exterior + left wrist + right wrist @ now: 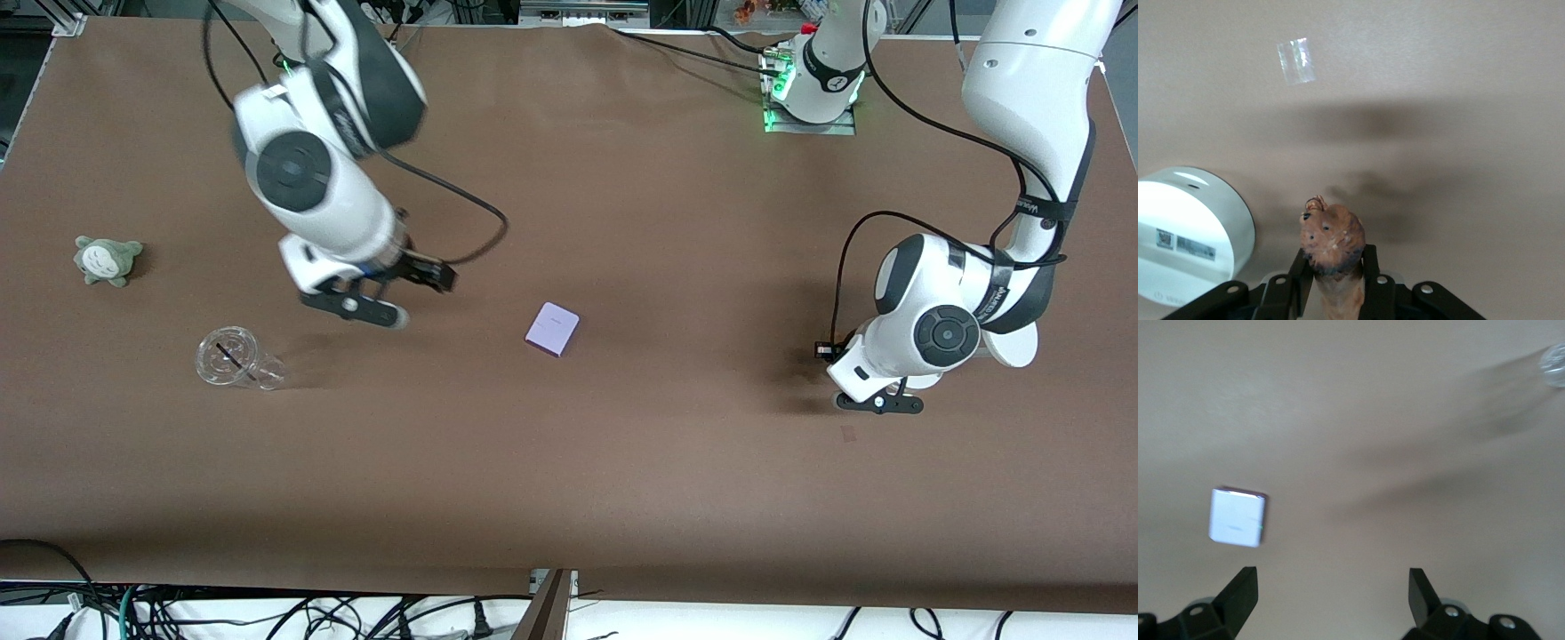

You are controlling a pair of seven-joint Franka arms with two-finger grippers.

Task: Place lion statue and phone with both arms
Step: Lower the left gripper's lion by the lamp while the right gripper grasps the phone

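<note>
The lavender phone (552, 329) lies flat at the middle of the table and also shows in the right wrist view (1238, 517). My right gripper (356, 307) hangs open and empty over the table, between the phone and a clear cup; its fingers (1245, 583) stand wide apart. My left gripper (876, 402) is low over the table toward the left arm's end. It is shut on the reddish-brown lion statue (1331, 243), whose head sticks out past the fingertips. In the front view the lion is hidden under the left hand.
A clear plastic cup (233, 358) stands upright near the right gripper, nearer the front camera. A grey-green plush (107, 260) sits toward the right arm's end. A white round-based stand (1185, 233) stands beside the left gripper. A tape patch (1297, 61) marks the table.
</note>
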